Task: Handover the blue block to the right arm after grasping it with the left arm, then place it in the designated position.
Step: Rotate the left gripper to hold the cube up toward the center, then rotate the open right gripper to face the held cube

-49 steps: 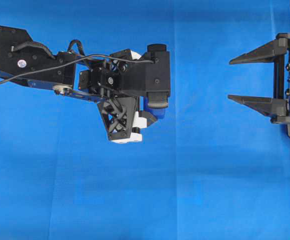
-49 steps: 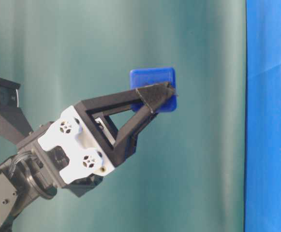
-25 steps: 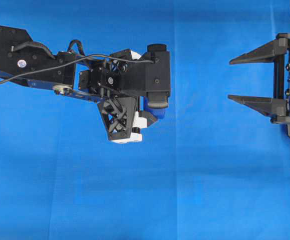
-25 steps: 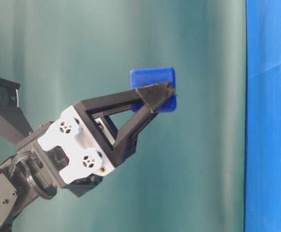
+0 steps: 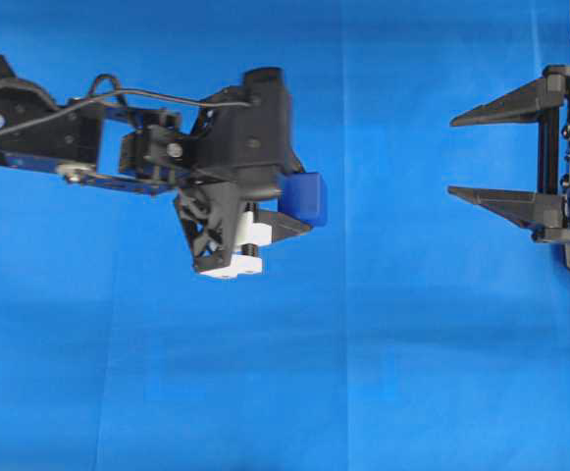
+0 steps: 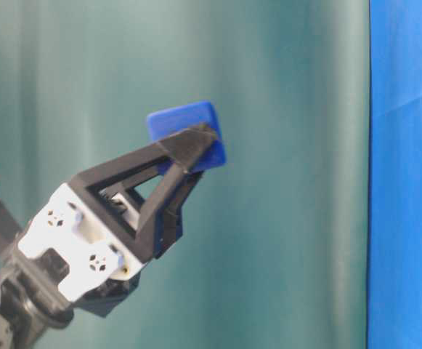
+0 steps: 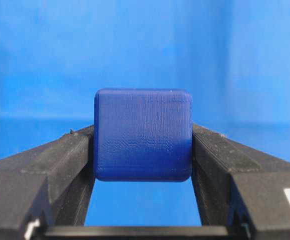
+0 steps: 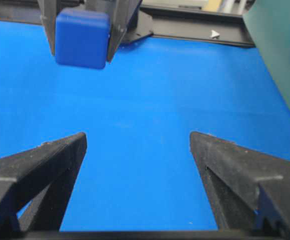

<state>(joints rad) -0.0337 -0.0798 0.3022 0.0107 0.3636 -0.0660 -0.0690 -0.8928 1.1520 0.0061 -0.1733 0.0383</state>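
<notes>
My left gripper [image 5: 299, 201] is shut on the blue block [image 5: 305, 199], a small dark-blue cube with rounded edges. It holds the cube in the air near the middle of the overhead view. In the left wrist view the blue block [image 7: 143, 134] sits squarely between both black fingers [image 7: 67, 155]. From table level the blue block [image 6: 185, 131] sticks out past the fingertips and is tilted. My right gripper [image 5: 451, 157] stands open at the right edge, its tips pointing left toward the block, well apart from it. Its wrist view shows the blue block [image 8: 81, 38] far ahead at upper left.
The blue cloth [image 5: 383, 343] covers the whole table. A black frame [image 8: 194, 29] runs along the table's far edge in the right wrist view. A green backdrop [image 6: 290, 218] stands behind the left arm at table level.
The left arm has swung up and turned at the wrist, carrying the block. The block now shows to the right of the gripper overhead and sits tilted. The right gripper has not moved.
</notes>
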